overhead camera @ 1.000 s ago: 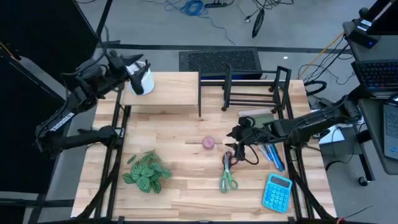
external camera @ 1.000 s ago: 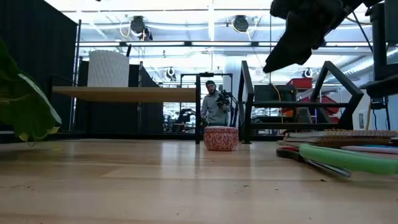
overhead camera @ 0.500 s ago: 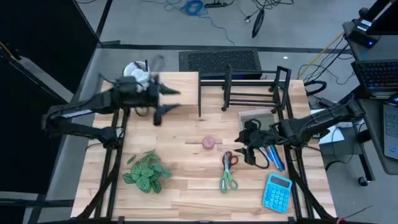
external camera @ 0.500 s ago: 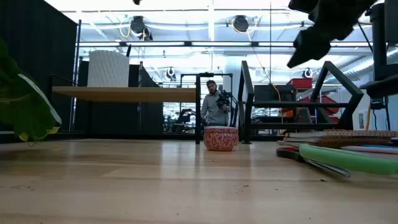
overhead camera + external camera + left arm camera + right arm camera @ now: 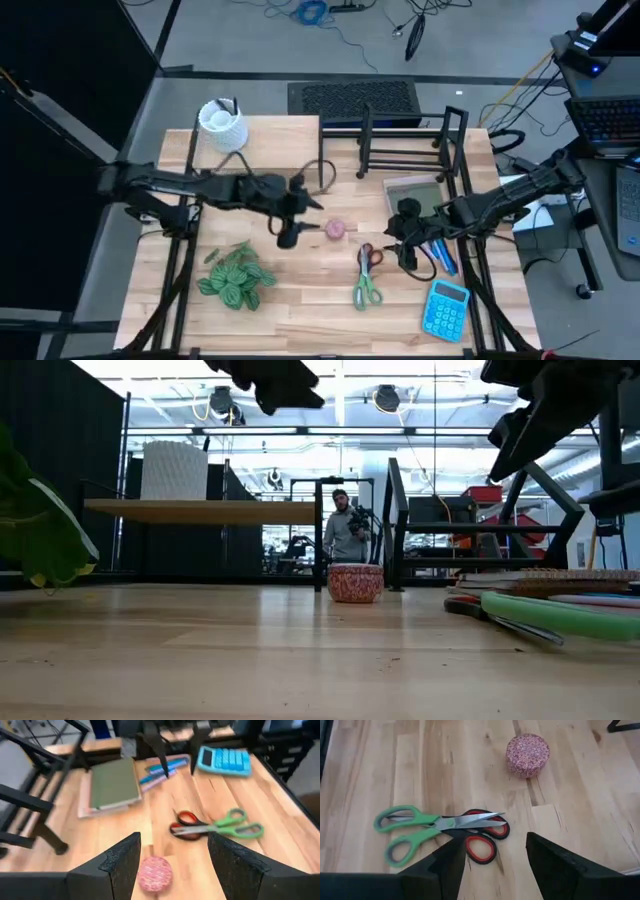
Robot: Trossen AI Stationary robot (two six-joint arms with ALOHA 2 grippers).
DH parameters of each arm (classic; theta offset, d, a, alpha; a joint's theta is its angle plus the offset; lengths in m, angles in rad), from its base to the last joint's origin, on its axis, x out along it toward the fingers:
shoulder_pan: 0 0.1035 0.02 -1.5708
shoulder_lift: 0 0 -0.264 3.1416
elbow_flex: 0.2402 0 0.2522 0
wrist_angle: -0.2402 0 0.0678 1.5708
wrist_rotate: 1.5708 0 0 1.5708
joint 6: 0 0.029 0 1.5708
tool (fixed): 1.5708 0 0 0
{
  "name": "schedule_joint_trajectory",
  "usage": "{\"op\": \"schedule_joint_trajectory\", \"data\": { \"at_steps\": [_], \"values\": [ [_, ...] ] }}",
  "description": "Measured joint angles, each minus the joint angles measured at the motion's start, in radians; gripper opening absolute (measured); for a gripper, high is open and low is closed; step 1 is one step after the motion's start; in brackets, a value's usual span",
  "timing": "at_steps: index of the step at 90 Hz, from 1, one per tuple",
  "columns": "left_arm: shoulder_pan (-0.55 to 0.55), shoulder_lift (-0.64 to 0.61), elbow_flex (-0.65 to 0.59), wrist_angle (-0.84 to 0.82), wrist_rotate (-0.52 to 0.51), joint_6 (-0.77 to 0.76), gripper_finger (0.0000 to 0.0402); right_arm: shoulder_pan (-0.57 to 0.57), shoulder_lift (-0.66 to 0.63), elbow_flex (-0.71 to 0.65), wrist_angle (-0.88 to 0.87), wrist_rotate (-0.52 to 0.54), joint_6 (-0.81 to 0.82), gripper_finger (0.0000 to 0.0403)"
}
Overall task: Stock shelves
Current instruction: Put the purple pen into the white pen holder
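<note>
The pale-wood shelf (image 5: 270, 150) stands at the far left with a white ribbed cup (image 5: 222, 126) upright on its top. The black wire rack (image 5: 405, 148) stands to its right. A pink patterned round tin (image 5: 335, 229) sits on the table in front of them. My left gripper (image 5: 302, 217) hovers open just left of the tin (image 5: 154, 873), above the table. My right gripper (image 5: 402, 240) hangs open above and to the right of the scissors, a green-handled pair (image 5: 410, 827) and a red-handled pair (image 5: 482, 840).
A green notebook (image 5: 414, 190) and pens (image 5: 440, 250) lie right of centre. A blue calculator (image 5: 445, 308) is at the near right and a leafy plant (image 5: 235, 277) at the near left. A person (image 5: 345, 530) stands beyond the table.
My left gripper has drawn away from the white cup on the wooden shelf and swung toward the table's right and near side, ending beside the pink tin. The cup stays upright on the shelf. My right gripper has drifted slightly toward the right edge.
</note>
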Motion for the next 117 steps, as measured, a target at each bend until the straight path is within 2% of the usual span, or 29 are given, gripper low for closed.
{"op": "schedule_joint_trajectory", "data": {
  "at_steps": [20,49,57,71,83,117],
  "values": [
    [-0.054,0.107,0.000,0.065,-0.019,-0.032,0.0219,0.000,0.000,0.000,-0.013,0.000,0.001,0.0189],
    [-0.063,0.242,0.000,0.063,-0.051,-0.067,0.0219,0.007,0.050,0.000,-0.062,-0.004,-0.013,0.0189],
    [-0.063,0.257,0.000,0.066,-0.077,-0.067,0.0219,0.006,0.082,0.000,-0.126,-0.006,0.056,0.0189],
    [-0.063,0.259,0.000,0.099,-0.110,-0.067,0.0219,0.006,0.134,0.000,-0.328,-0.007,0.266,0.0189],
    [-0.063,0.259,0.000,0.134,-0.110,-0.067,0.0219,0.006,0.168,0.000,-0.428,-0.033,0.433,0.0189],
    [-0.062,0.259,0.000,0.143,-0.110,-0.066,0.0219,-0.042,0.179,-0.137,-0.368,-0.059,0.575,0.0189]
  ]
}}
